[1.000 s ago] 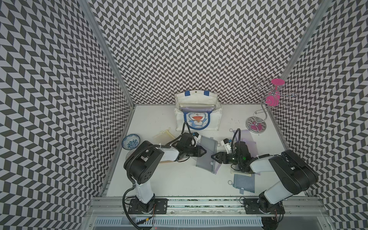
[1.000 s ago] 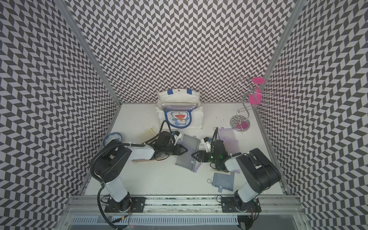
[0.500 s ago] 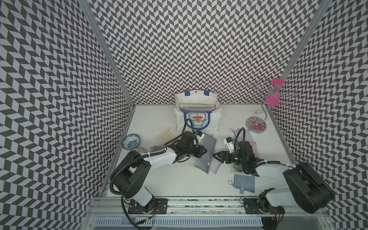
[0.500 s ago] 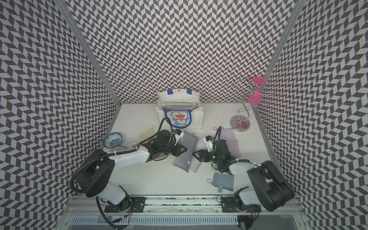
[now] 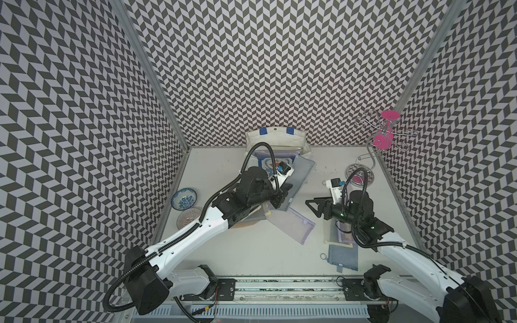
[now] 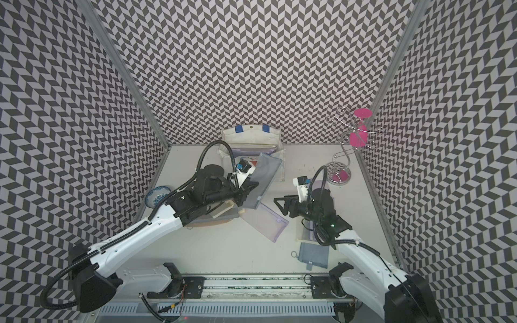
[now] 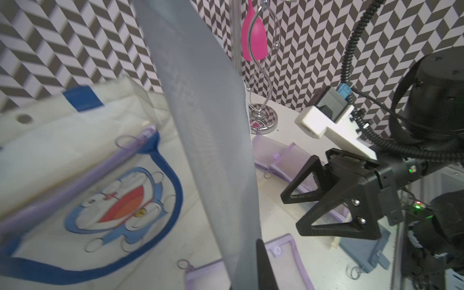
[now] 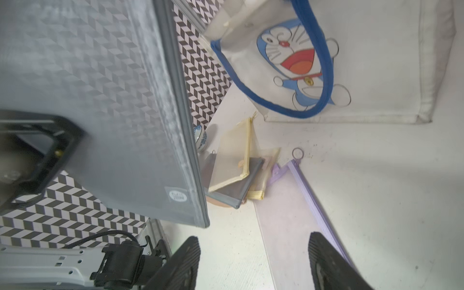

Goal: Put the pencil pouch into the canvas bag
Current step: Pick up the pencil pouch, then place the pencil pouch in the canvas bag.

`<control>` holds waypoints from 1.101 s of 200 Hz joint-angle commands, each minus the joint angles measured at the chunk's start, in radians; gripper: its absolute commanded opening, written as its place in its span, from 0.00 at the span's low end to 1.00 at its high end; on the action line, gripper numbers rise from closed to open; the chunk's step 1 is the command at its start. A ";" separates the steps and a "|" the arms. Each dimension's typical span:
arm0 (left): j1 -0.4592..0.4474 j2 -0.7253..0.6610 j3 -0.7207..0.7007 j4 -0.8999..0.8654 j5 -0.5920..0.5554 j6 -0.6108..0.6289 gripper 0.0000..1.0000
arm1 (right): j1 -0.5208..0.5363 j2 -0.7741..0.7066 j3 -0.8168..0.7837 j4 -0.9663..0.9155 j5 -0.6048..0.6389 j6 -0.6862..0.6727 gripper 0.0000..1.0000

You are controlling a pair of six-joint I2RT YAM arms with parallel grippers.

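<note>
Pencil pouch: the grey mesh pencil pouch (image 5: 300,174) is held clear of the table, tilted on edge, just in front of the canvas bag; whether the bag is touched cannot be told.
Left gripper: the left gripper (image 5: 281,197) is clamped tight on the pouch's lower end.
Canvas bag: the canvas bag (image 5: 279,138) stands upright at the middle of the table's back edge, mouth open upward, cat print facing the front edge; a lilac edge is seen in the mouth, judged to be another pouch already inside.
Done: the pouch is judged to be picked up and brought near the bag.
Left: the pouch is not yet over the mouth; it remains to be carried above the opening, lowered in and let go.
Right gripper: the right gripper (image 5: 312,208) is held with jaws spread wide and nothing between them, toward the right edge, well apart from the pouch.
Table: on the white table (image 5: 251,260) a lilac pouch (image 5: 293,226) lies flat at the centre, a stack of yellow and grey pouches (image 8: 233,163) toward the left edge, a small grey pouch (image 5: 342,257) near the front right corner.
Left edge: two bowls (image 5: 183,198) are set side by side.
Back right corner: a wire stand (image 5: 361,176) with pink parts is placed.
Room: three walls (image 5: 251,70) in black-and-white chevron enclose the table.
</note>
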 commanded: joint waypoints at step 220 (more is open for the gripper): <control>0.361 0.539 0.455 0.332 0.028 0.879 0.01 | -0.048 0.012 0.119 -0.053 0.057 -0.054 0.70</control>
